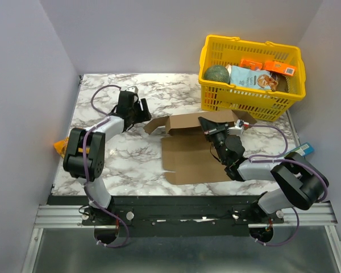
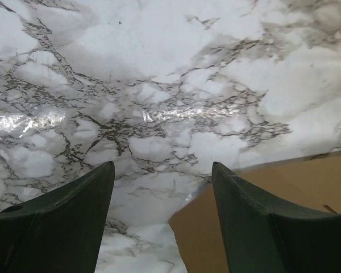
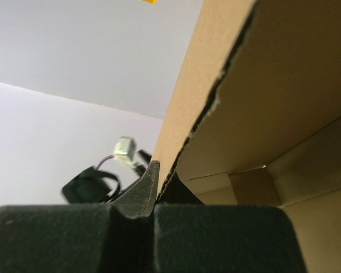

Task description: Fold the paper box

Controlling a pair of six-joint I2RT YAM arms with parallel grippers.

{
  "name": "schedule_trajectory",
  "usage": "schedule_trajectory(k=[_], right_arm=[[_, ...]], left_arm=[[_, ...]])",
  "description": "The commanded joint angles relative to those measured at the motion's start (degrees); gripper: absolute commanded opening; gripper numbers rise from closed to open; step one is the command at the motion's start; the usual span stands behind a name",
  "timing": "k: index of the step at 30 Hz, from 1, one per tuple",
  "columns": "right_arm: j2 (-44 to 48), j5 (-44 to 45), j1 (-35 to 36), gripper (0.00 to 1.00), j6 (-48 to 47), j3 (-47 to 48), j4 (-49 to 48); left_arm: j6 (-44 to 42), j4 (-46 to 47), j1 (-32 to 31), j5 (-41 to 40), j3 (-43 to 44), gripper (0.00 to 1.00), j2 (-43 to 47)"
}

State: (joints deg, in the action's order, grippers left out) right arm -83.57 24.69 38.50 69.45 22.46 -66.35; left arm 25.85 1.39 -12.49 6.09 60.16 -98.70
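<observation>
The paper box (image 1: pixel 190 149) is brown cardboard in the middle of the table, its base flat and its far wall and flaps standing up. My right gripper (image 1: pixel 207 124) is shut on the middle of that raised wall. In the right wrist view the cardboard edge (image 3: pixel 204 85) sits pinched between the fingers of the right gripper (image 3: pixel 159 170). My left gripper (image 1: pixel 141 108) is open, just left of the box's left flap (image 1: pixel 153 125). In the left wrist view the left gripper (image 2: pixel 162 168) stands over marble with nothing between its fingers, and a cardboard corner (image 2: pixel 295 187) shows at lower right.
A yellow basket (image 1: pixel 216 94) with groceries stands at the back right, close behind the box. An orange packet (image 1: pixel 59 147) lies at the table's left edge, and a blue item (image 1: pixel 304 149) at the right edge.
</observation>
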Motion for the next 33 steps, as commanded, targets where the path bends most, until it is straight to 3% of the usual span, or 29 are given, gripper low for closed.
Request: schedule_trajectory(k=[1, 6, 11, 21, 30, 33], right_arm=[[-1.33, 0.89, -0.44, 0.01, -3.44, 1.44, 10.35], [-3.44, 3.17, -0.71, 0.01, -1.60, 4.43, 13.69], [-2.12, 6.42, -0.71, 0.01, 1.21, 10.93, 27.75], [-4.23, 6.25, -0.80, 0.01, 2.44, 12.79, 28.38], [-6.08, 6.69, -0.80, 0.01, 2.88, 11.64, 27.59], [-5.90, 6.51, -0.80, 0.01, 3.06, 11.29, 27.59]], left_arm=[[-4.40, -8.77, -1.22, 4.36, 4.35, 0.77, -4.93], [-3.96, -7.45, -3.32, 10.17, 2.16, 0.75, -3.17], [-2.03, -4.82, -3.42, 13.24, -1.97, 0.75, 1.65], [1.48, 3.61, -3.42, 20.79, -5.40, 0.74, 5.18], [7.99, 16.71, -3.94, 27.57, -9.18, 0.73, 6.94], [6.51, 15.50, -4.56, 24.08, -9.45, 0.72, 8.86]])
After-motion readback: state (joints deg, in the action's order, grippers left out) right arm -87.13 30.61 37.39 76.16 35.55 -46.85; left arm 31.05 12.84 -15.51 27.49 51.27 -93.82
